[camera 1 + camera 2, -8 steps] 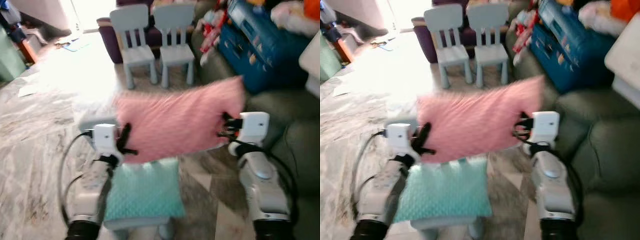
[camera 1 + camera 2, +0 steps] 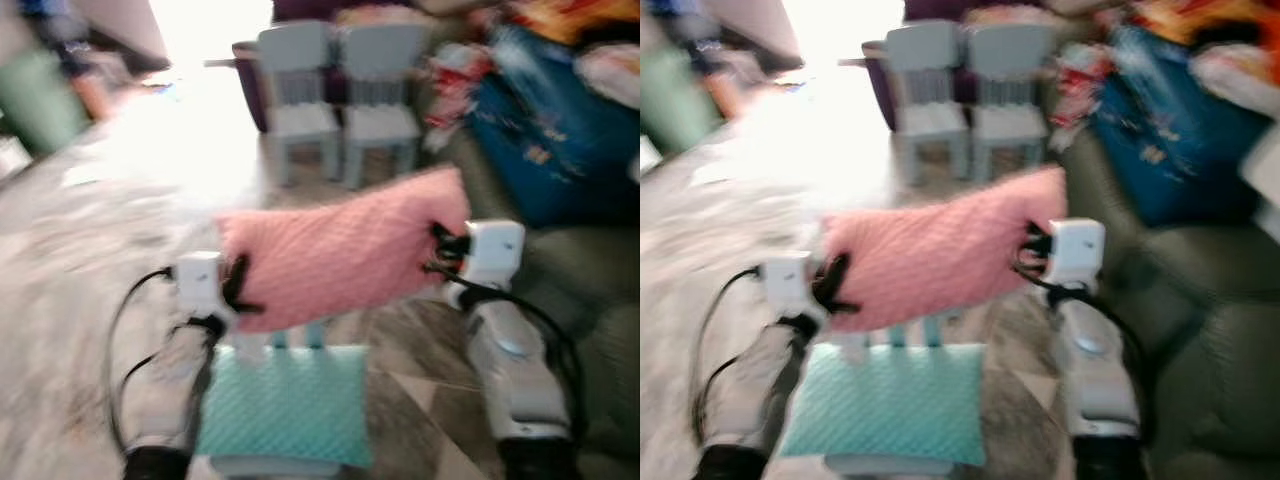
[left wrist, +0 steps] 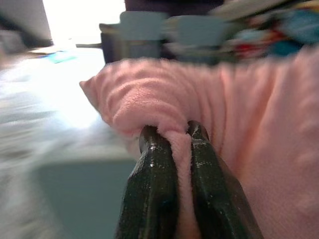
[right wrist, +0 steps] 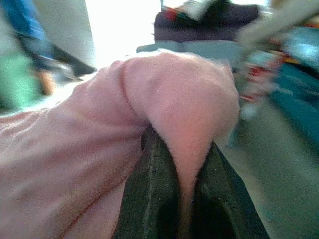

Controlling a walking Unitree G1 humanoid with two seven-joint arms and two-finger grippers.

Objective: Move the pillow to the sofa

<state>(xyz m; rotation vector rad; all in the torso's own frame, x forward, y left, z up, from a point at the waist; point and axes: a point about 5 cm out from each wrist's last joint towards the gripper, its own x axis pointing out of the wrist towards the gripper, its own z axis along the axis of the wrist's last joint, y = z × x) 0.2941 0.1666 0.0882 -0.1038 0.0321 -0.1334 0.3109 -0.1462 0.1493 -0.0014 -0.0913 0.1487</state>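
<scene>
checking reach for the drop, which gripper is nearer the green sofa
Right. The right gripper, shut on the pink pillow, hangs beside the green sofa; the left gripper holds the pillow's far end.
</scene>
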